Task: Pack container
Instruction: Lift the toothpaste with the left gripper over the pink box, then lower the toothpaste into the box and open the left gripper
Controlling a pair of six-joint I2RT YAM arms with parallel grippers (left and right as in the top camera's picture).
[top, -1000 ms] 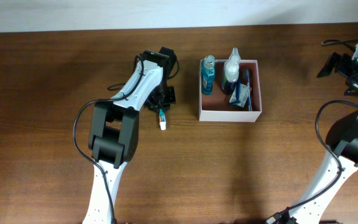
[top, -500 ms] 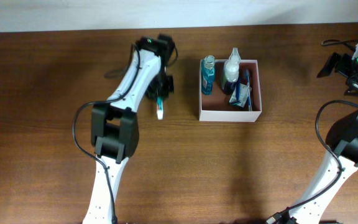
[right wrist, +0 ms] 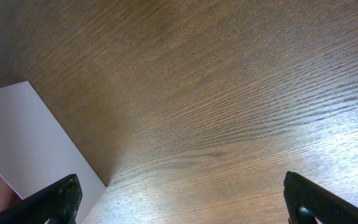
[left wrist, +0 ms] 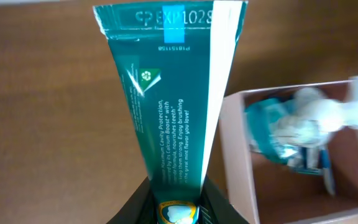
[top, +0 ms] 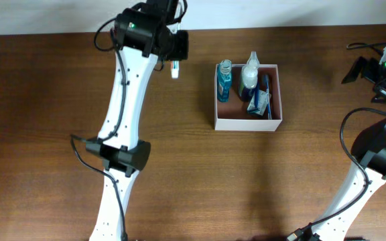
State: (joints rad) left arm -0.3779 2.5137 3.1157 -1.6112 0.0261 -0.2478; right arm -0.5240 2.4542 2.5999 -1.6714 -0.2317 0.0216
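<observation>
The container [top: 246, 122] is a square white-walled box with a reddish-brown inside, at centre right of the table. It holds a blue bottle [top: 224, 80], a clear spray bottle [top: 249, 72] and teal packets [top: 260, 102]. My left gripper [top: 173, 61] is raised above the table, left of the container, and is shut on a teal toothpaste tube [left wrist: 173, 106]. The tube's white cap end [top: 175, 69] hangs below the gripper. The container's corner [left wrist: 238, 155] shows to the tube's right in the left wrist view. My right gripper [right wrist: 182, 196] is open and empty at the far right.
The right arm's base and cables [top: 374, 70] sit at the table's right edge. A white container wall [right wrist: 30, 137] shows at the left of the right wrist view. Bare brown wood lies around the container.
My left gripper has lifted the toothpaste tube off the table and carried it up and toward the back, still left of the container. The right arm has not moved.
</observation>
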